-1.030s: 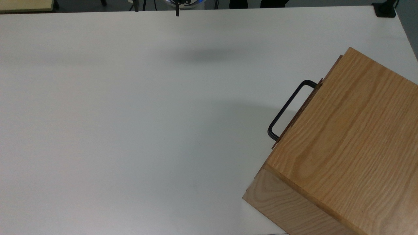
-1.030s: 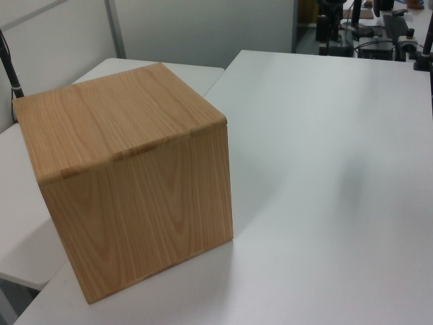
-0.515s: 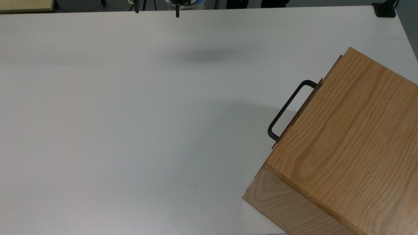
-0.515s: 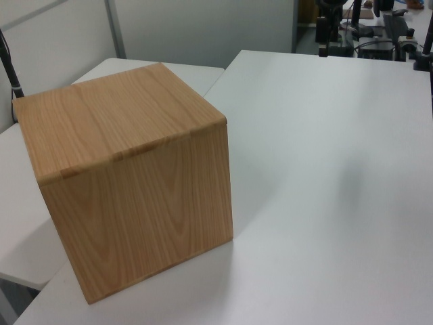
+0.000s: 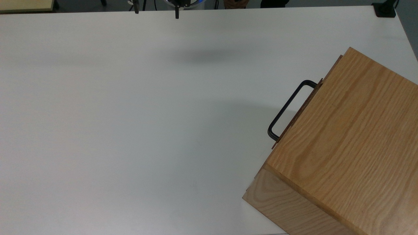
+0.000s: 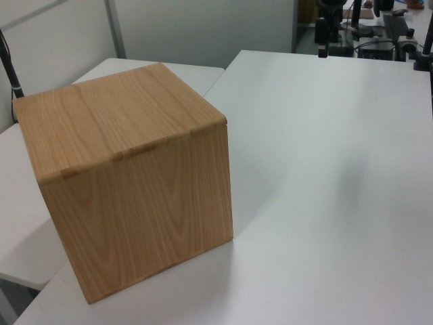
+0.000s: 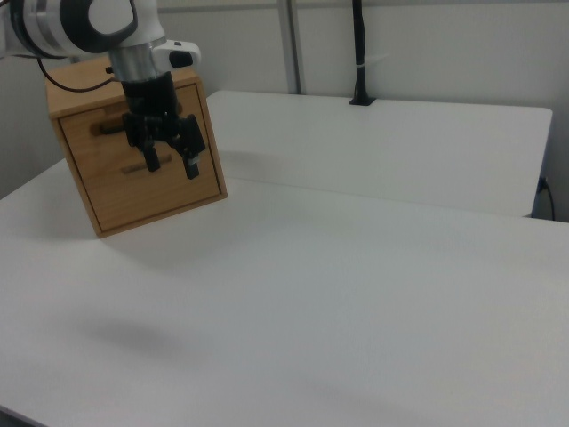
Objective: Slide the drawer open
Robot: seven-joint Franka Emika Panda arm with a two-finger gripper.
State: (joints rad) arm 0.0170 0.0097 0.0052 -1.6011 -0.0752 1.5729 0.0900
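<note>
Oak-grained cabinet (image 5: 352,137) at about 4 o'clock on the white table (image 5: 130,114) in the top view, with the drawer (image 5: 297,115) shut flush in its front face and showing there as a thin brown edge. Black U-shaped handle (image 5: 287,107) standing proud of that face, pointing toward roughly 10 o'clock across the table.

Gripper (image 7: 172,165) hanging in the air in the right view, fingers spread apart and gripping nothing, between the camera and the cabinet front. Hard to tell from that angle how near the front it really is. From the top view, judged well apart from the handle, up at the 12 o'clock edge.

Step in hand, as a judgement: the approach.
- Come in toward 4 o'clock in the top view and drop to handle height.
- Turn the wrist so one finger goes behind the long bar and one in front.
- Aim for the middle of the bar, not a corner, so the pull stays square on the rails.
- Close firmly, then draw straight out toward 10 o'clock, parallel to the cabinet sides.
- Go gently, since a light cabinet may slide along with the drawer.

Contents of the drawer hidden while shut, so nothing to report inside.
</note>
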